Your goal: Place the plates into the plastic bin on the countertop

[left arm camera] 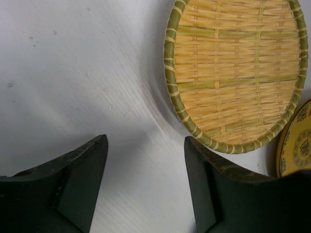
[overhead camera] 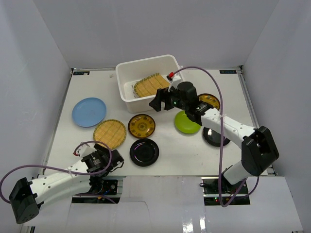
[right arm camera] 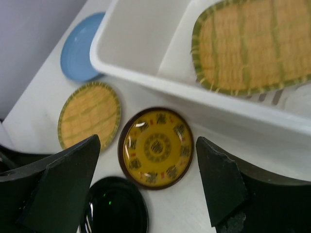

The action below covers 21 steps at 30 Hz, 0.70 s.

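The white plastic bin (overhead camera: 124,90) stands at the back of the countertop (overhead camera: 184,150) with one woven straw plate (overhead camera: 151,84) lying in it. On the countertop lie a light blue plate (overhead camera: 89,112), a second straw plate (overhead camera: 110,133), a gold-patterned plate (overhead camera: 142,126), a black plate (overhead camera: 144,152) and a lime green plate (overhead camera: 186,123). My right gripper (overhead camera: 158,103) hovers open at the bin's front wall, above the gold-patterned plate (right arm camera: 155,148). My left gripper (overhead camera: 114,164) is open and empty over bare countertop, just short of the straw plate (left arm camera: 238,73).
Another gold-patterned plate (overhead camera: 210,100) and another black plate (overhead camera: 214,137) lie partly hidden under my right arm. Pale grey walls close in the back and both sides. The bin's rim (right arm camera: 194,97) runs right in front of the right fingers.
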### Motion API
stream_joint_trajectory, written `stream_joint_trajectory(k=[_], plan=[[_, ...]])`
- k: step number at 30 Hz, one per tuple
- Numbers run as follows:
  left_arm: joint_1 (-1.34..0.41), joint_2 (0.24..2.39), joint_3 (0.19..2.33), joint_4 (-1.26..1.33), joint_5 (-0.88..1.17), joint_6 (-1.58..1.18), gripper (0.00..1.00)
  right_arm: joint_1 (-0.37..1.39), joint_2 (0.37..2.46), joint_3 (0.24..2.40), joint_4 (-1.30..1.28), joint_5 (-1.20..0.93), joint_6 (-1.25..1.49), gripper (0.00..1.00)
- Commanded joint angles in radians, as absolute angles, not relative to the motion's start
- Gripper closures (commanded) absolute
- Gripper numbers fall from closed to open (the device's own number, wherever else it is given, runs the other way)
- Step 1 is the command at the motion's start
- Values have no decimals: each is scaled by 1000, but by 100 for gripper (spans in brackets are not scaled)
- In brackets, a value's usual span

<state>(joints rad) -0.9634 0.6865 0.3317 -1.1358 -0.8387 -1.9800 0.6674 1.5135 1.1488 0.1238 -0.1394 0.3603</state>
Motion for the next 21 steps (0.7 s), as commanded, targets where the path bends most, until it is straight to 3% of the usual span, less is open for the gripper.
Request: stream_joint_trajectory(k=[1, 7, 14, 18, 19, 21], plan=[[-928, 707, 298, -993, -903, -2136, 29, 718, 1471, 1085, 212, -209, 361, 15], [-746, 695, 252, -663, -855, -1773, 31, 787, 1433, 1005, 219, -212, 350, 19], [-614, 672, 173, -359, -729, -1545, 32, 813, 1397, 963, 218, -216, 341, 21], [-532, 762, 164, -279, -644, -1490, 49, 813, 1397, 968, 206, -207, 337, 21], [-531, 784, 170, -279, -638, -1486, 58, 813, 1396, 969, 203, -206, 337, 21], [-531, 784, 186, -310, -630, -1477, 67, 813, 1391, 971, 196, -198, 336, 21]])
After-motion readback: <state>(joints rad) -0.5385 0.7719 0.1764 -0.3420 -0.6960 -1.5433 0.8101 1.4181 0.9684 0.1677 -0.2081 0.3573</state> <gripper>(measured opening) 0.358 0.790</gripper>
